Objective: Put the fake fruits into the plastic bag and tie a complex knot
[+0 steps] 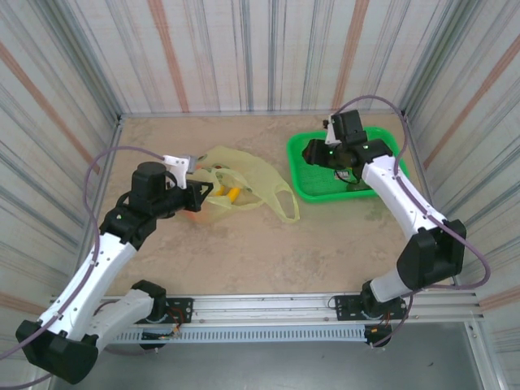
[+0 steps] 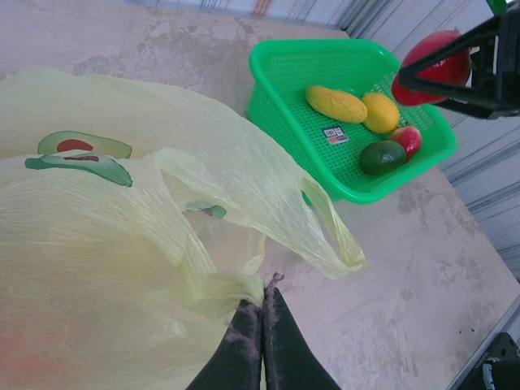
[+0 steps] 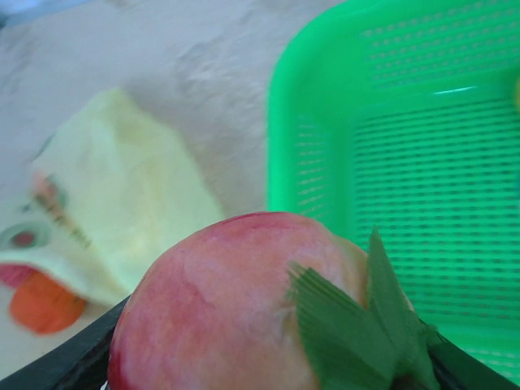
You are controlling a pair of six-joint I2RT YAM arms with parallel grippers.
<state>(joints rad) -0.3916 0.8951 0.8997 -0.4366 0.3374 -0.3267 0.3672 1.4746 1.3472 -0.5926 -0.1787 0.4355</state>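
Left gripper [image 2: 262, 313] is clenched, pinching the bag [image 2: 122, 244] film; right gripper [image 3: 268, 357] grasps a red fruit [image 3: 211, 301] over the basket [image 3: 309, 122] edge.

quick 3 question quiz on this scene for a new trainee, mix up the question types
1. True or false: the left claw is shut on the thin pale yellow plastic bag.
2. How many small plastic fruits lie in the bright green mesh basket?
3. The right claw holds: A) a yellow banana; B) a glossy red-pink plastic fruit; C) nothing.
Key: 1 true; 2 four; 3 B.
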